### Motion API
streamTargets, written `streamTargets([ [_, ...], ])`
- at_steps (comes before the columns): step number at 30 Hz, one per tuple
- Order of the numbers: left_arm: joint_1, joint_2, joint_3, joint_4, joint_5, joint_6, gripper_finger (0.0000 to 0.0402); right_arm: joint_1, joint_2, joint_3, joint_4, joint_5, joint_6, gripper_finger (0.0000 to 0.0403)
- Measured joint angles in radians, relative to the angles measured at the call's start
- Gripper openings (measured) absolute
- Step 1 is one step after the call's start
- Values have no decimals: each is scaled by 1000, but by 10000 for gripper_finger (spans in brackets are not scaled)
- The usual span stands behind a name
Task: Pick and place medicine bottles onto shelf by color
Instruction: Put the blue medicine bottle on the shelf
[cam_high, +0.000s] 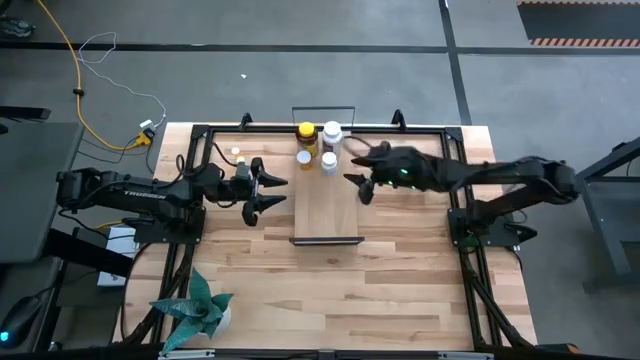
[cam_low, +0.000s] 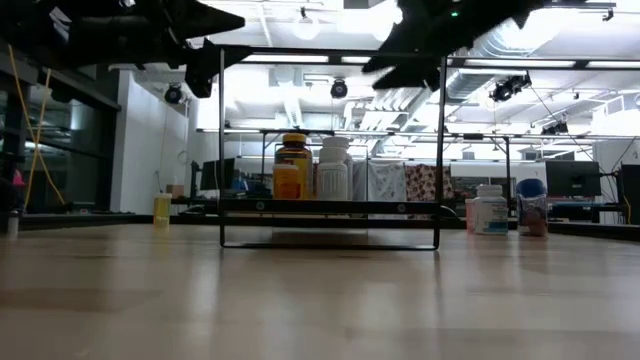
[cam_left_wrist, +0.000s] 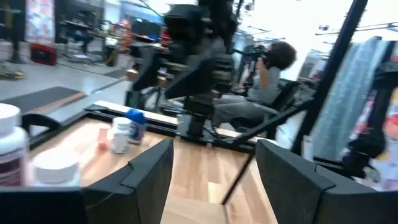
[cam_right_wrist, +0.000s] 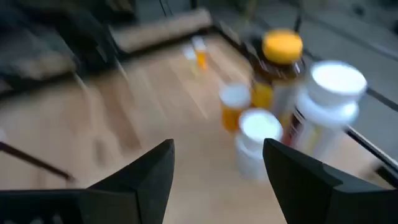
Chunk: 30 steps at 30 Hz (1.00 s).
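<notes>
Item: shelf (cam_high: 325, 205), a narrow light-wood board, long axis running from the counter's far edge toward its middle, centred on the counter (cam_high: 330, 290).

On the shelf, far end: four medicine bottles in a tight cluster. Amber bottle with yellow cap (cam_high: 306, 133) and tall white bottle (cam_high: 332, 133) at the back; small orange bottle with white cap (cam_high: 304, 158) and small white bottle (cam_high: 328, 162) just in front.

Off the shelf: two tiny orange bottles (cam_high: 238, 154) on the counter just beyond the left gripper; in the low view a white bottle (cam_low: 489, 210) and a blue-capped bottle (cam_low: 532, 207) stand to the shelf's right.

Left gripper (cam_high: 268, 192): empty, jaws apart, raised just beside the shelf's left edge.

Right gripper (cam_high: 362, 168): empty, jaws apart, raised over the shelf's right edge, near the cluster.

Bearing: judged, the tiny orange pair falls to the left arm, behind and outboard of its gripper; the white and blue-capped pair lies on the right arm's side.
</notes>
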<state>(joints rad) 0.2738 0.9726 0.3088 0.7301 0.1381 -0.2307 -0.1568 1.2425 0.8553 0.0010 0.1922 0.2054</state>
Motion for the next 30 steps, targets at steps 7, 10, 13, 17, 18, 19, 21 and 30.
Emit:
streamTargets([
  [7,-1,0,0,0,-20,42,218,29,-27,-283,635,0,-4,236],
  [10,-1,0,0,-1,-32,67,218,26,-26,-326,692,-1,-3,236],
  [13,0,0,0,-2,-69,70,218,19,-27,-328,693,1,-2,236],
  [17,0,0,0,-12,-102,69,218,19,-27,-327,685,15,-12,236],
  [18,0,0,0,-13,-102,69,218,20,-27,-327,683,19,-9,236],
  [19,0,0,0,-14,-102,69,218,20,-27,-327,681,31,-2,236],
  [21,-1,0,0,-16,-102,60,218,19,-27,-326,657,76,8,236],
  [30,-1,0,0,-31,-102,51,218,19,-27,-326,418,605,158,236],
])
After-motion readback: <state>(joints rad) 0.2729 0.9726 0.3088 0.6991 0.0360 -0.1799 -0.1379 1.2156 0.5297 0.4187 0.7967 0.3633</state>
